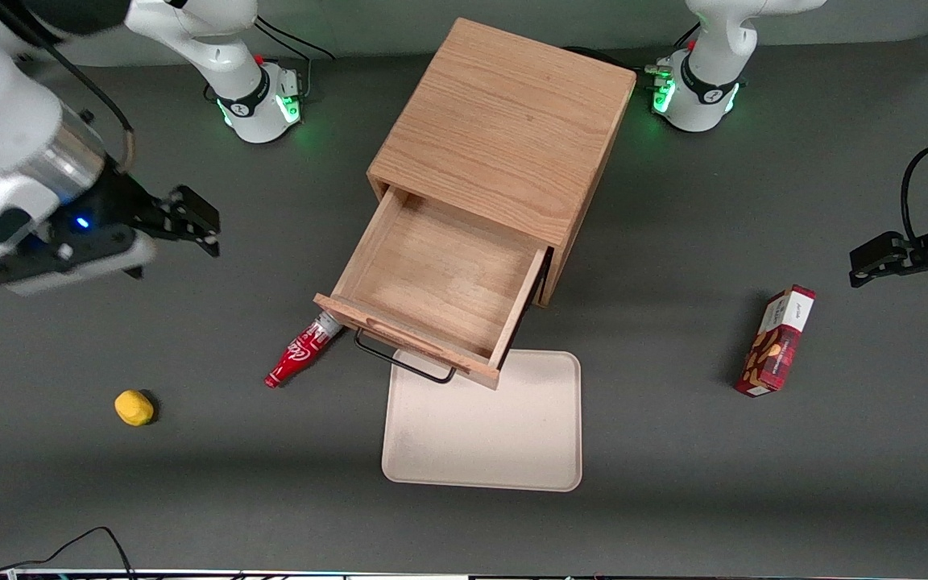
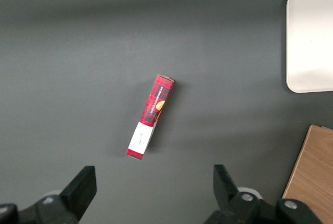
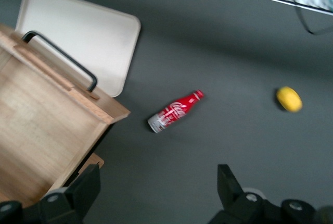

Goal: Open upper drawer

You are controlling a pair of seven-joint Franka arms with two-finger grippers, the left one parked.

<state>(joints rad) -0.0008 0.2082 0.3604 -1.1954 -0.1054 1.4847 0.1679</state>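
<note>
The upper drawer [image 1: 440, 290] sits at the centre of the front frame, drawn well out of the wooden cabinet [image 1: 504, 137], its empty tray open to the camera and its front panel overhanging the far edge of the cream tray [image 1: 512, 435]. Judged from this, the opening looks essentially done. The drawer seems a light, stiff oak box that should slide rather than flex; its panel offers no lip worth pinching, so the thin black wire handle [image 1: 403, 360] at the lower centre of the front frame is the place to take hold, hooked or pinched across its bar. That bar is slim and smooth, so a grip could slip if pulled at an angle.

A red bottle [image 1: 300, 354] lies on the desk [image 1: 69, 483] just beside the drawer's corner, partly tucked under it in the front view. A yellow object [image 1: 134, 407] rests at lower left of that frame, toward the working arm's end. A red carton [image 1: 776, 341] lies at right, toward the parked arm's end.

The end effector [image 1: 190, 221] hangs at the upper left of the front frame, well apart from the drawer and above bare desk, its fingers [image 3: 83, 190] spread wide and holding nothing.
</note>
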